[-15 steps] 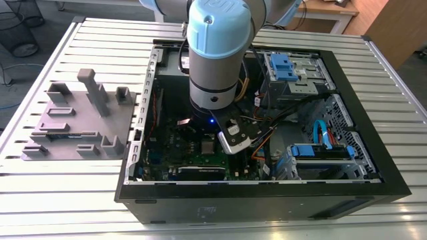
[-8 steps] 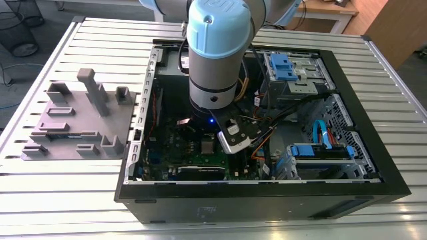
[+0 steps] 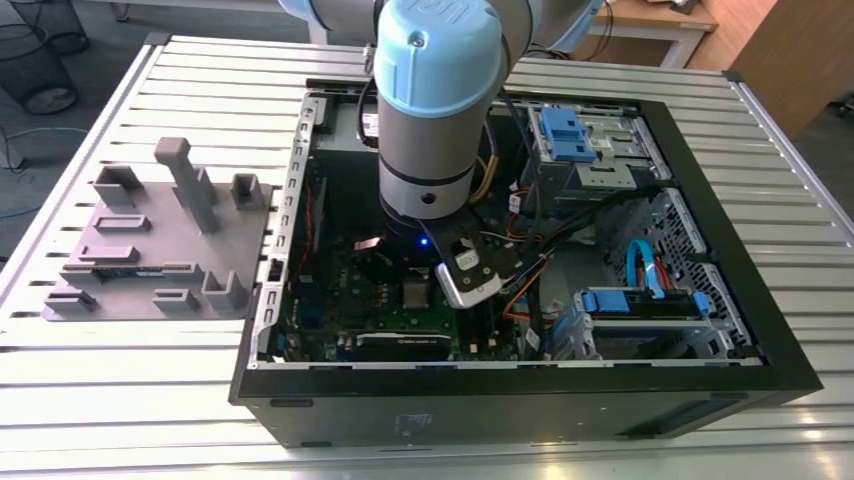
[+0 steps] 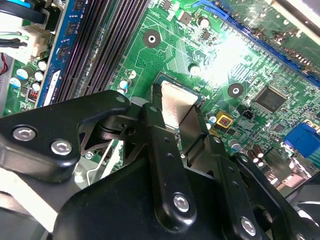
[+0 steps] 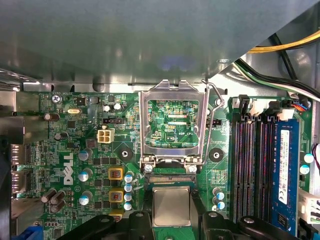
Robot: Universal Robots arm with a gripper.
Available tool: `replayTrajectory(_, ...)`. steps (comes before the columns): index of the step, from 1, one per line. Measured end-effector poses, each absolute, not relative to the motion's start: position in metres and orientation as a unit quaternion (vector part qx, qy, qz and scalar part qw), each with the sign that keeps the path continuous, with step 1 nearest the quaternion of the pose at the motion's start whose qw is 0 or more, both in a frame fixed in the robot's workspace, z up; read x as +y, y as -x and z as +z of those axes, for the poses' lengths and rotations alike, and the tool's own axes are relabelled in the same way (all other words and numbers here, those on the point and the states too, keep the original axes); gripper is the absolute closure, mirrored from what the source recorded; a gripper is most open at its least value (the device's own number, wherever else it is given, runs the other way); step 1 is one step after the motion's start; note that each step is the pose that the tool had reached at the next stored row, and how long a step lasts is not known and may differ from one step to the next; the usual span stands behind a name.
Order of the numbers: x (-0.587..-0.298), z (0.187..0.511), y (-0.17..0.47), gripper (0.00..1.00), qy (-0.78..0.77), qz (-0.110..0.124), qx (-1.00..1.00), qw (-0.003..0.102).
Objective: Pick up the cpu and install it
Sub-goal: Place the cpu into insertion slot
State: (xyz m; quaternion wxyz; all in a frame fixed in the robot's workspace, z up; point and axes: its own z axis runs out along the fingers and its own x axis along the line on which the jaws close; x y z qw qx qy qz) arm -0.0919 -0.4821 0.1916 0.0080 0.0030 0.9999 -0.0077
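The cpu [image 5: 172, 207], a small square chip with a shiny silver top, sits between my gripper's [image 5: 172, 196] two black fingers [image 5: 141, 220], which press on its opposite edges. In the second wrist view the cpu [image 4: 176, 100] lies low over the green motherboard [image 4: 260, 65], held by the gripper [image 4: 173, 109]. The socket's metal load plate [image 5: 172, 90] stands flipped open just beyond the chip, and the socket's edge [image 5: 172, 178] shows right in front of it. In the exterior view my arm [image 3: 427, 120] reaches down into the open computer case [image 3: 534, 400].
Dark memory slots [image 5: 252, 165] run beside the socket, with cables [image 5: 285, 47] above them. The case's grey wall [image 5: 125, 40] stands close behind the board. Grey drive bays [image 3: 574, 135] with blue parts stand at the case's right side in the exterior view. A grey parts fixture [image 3: 154, 240] lies on the slatted table at the exterior view's left.
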Motion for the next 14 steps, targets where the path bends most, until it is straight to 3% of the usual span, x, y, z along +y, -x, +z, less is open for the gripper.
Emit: replayTrajectory(14, -0.4821, 0.1912, 0.0919, 0.61, 0.013, -0.008, 1.000, 0.008)
